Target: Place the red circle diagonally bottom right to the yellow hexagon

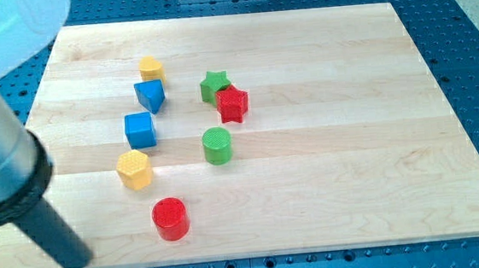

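Note:
The red circle [170, 218] stands near the board's bottom edge, left of centre. The yellow hexagon [134, 170] sits just above it and to its left, a small gap apart. My rod comes down from the view's upper left, and my tip [76, 261] rests at the board's bottom left edge, well to the left of the red circle and below the yellow hexagon, touching neither.
A blue cube [140, 130], a blue triangle [150, 96] and a second yellow block [151, 69] line up above the hexagon. A green circle [217, 145], a red star [232, 105] and a green star [214, 85] stand near the centre. The wooden board [351, 142] lies on a blue perforated table.

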Robot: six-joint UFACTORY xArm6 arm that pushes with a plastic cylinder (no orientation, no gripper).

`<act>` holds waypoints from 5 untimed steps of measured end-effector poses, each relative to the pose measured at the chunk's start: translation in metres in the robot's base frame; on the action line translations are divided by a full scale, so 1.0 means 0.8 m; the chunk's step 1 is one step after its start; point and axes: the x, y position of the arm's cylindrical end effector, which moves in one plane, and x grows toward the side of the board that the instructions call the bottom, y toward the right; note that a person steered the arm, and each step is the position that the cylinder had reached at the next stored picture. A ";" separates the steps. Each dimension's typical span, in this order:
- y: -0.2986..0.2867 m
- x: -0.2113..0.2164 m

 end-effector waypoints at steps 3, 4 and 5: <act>0.159 -0.040; 0.241 -0.102; 0.276 -0.174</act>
